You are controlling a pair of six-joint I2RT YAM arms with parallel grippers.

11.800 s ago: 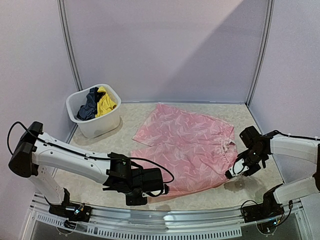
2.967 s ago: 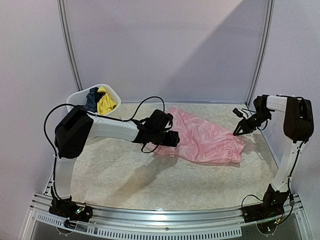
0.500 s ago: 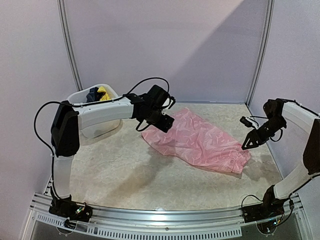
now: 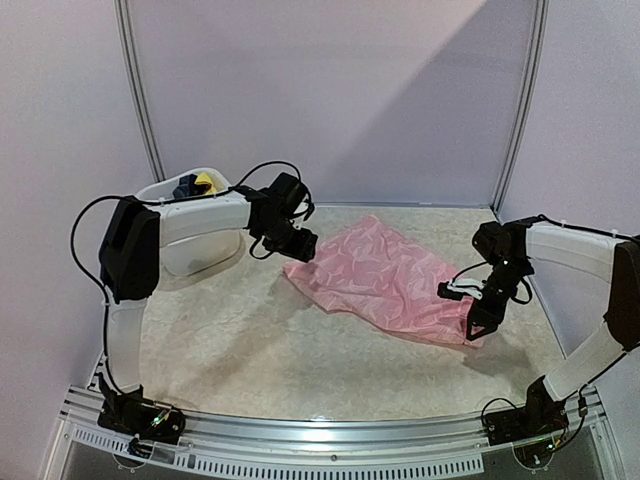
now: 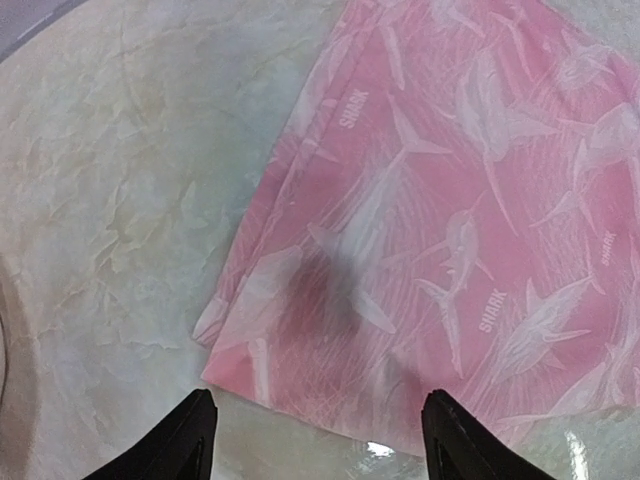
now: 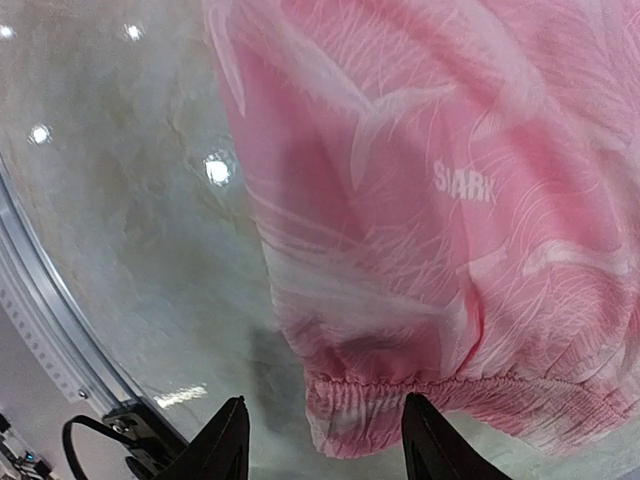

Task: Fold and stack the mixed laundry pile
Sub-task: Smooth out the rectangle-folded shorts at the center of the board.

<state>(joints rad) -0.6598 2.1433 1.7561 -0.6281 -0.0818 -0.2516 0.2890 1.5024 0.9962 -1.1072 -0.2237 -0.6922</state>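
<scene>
The pink garment (image 4: 385, 280) lies loosely rumpled on the pale marbled surface (image 4: 250, 340), right of centre, running from the far middle down toward the near right. White shark shapes and the word SHARK are printed across it, and a gathered elastic hem (image 6: 440, 385) runs along its near-right end. The left end effector (image 4: 300, 246) hovers over the garment's far-left corner. Its fingers (image 5: 190, 440) are spread, with nothing pinched between them, and the cloth's edge and its own shadow show below in the left wrist view. The right end effector (image 4: 474, 326) hangs point-down over the gathered hem at the near-right end. It is also spread apart, and the pink cloth is visible beneath the gap, though whether the tips touch the cloth cannot be told. At the far left stands a white tub (image 4: 195, 262), partly behind the left arm, with a navy piece (image 4: 185, 186) and a yellow piece (image 4: 205, 181) showing above its rim, well apart from the pink garment.
</scene>
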